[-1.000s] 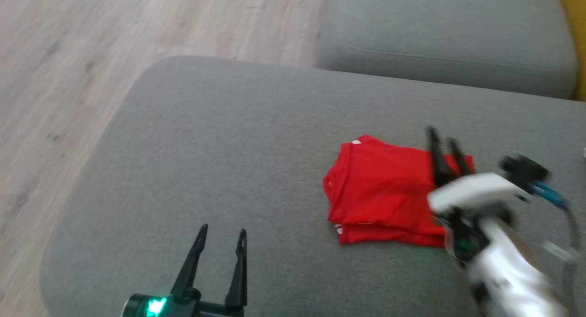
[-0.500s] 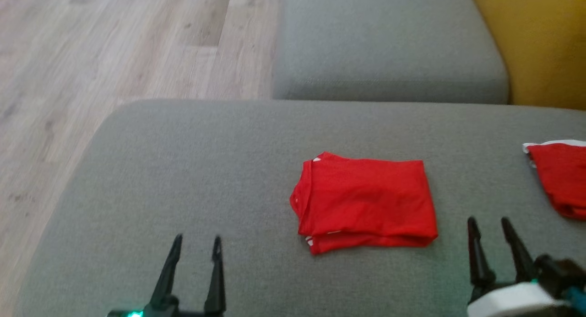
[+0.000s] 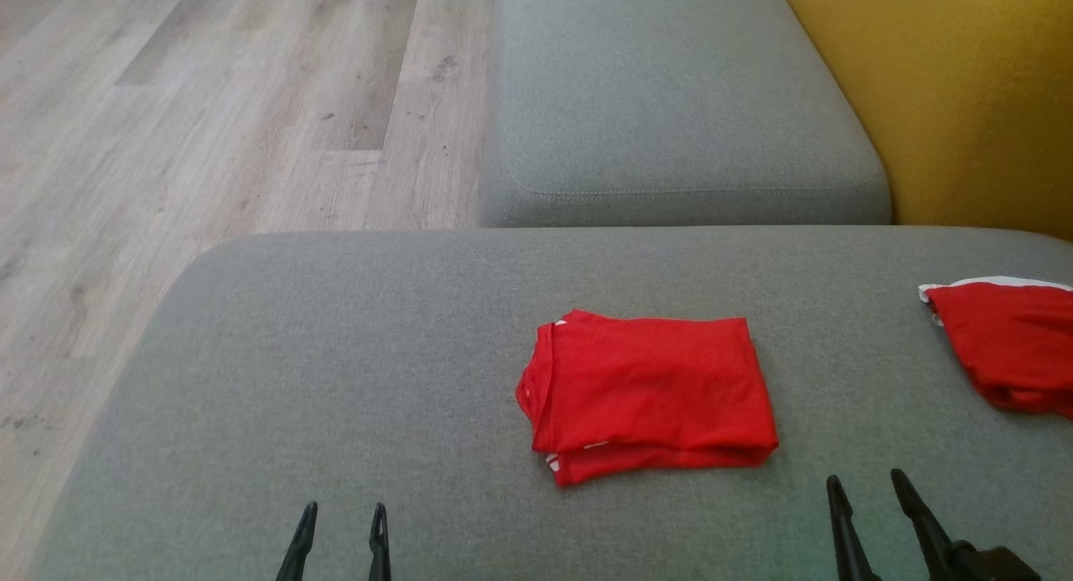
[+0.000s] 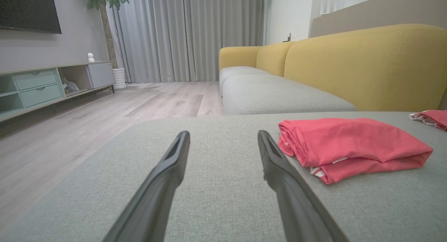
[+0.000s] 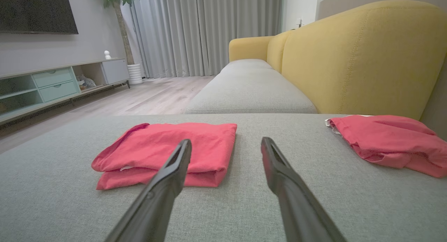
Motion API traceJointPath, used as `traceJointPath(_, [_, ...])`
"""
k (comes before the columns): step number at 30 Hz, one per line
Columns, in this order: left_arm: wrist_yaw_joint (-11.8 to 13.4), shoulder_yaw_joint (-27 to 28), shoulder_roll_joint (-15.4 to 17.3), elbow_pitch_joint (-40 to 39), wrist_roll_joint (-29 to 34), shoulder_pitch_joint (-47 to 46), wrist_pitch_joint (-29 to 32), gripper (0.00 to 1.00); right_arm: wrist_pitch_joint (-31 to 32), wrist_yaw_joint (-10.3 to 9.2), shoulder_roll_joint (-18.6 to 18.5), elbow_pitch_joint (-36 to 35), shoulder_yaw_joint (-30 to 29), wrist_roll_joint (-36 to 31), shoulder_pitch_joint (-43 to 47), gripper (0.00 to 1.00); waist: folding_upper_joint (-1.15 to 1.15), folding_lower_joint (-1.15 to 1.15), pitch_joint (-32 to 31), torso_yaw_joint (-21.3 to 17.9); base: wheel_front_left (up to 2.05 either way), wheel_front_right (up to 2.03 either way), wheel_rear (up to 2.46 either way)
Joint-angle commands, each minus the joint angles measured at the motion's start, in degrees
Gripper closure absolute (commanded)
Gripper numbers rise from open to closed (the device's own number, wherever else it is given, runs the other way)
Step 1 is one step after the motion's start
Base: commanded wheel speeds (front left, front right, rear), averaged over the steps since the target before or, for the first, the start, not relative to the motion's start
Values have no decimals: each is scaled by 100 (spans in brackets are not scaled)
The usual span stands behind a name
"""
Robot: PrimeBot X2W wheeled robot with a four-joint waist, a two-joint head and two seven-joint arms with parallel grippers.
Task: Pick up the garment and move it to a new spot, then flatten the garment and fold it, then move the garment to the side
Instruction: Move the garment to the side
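The folded red garment point(image 3: 650, 392) lies flat on the grey cushion point(image 3: 335, 355), right of its middle and toward the near edge. The left hand point(image 3: 344, 510) and right hand point(image 3: 864, 479) hover at the near edge, both spread wide and empty. A second garment point(image 3: 1006, 342) lies at the right edge.

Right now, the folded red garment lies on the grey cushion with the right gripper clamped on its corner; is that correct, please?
Not quite: the right gripper is open and clear of the garment, as the right wrist view shows; the rest holds.
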Motion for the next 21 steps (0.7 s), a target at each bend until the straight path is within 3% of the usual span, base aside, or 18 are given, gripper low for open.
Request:
traceJointPath(1, [-15, 213, -38, -149, 55, -250, -29, 0, -63, 39, -74, -213, 117, -64, -226, 0, 0, 1, -10, 1, 0, 0, 0])
traceJointPath(8, [-170, 229, -29, 105, 106, -236, -29, 0, -63, 39, 10, -143, 60, -107, -164, 0, 0, 1, -73, 6, 0, 0, 0])
traceJointPath(21, [-182, 295, -54, 63, 170, -311, -29, 0, -63, 39, 86, 28, -50, -48, -201, 0, 0, 1, 134, 39, 0, 0, 0])
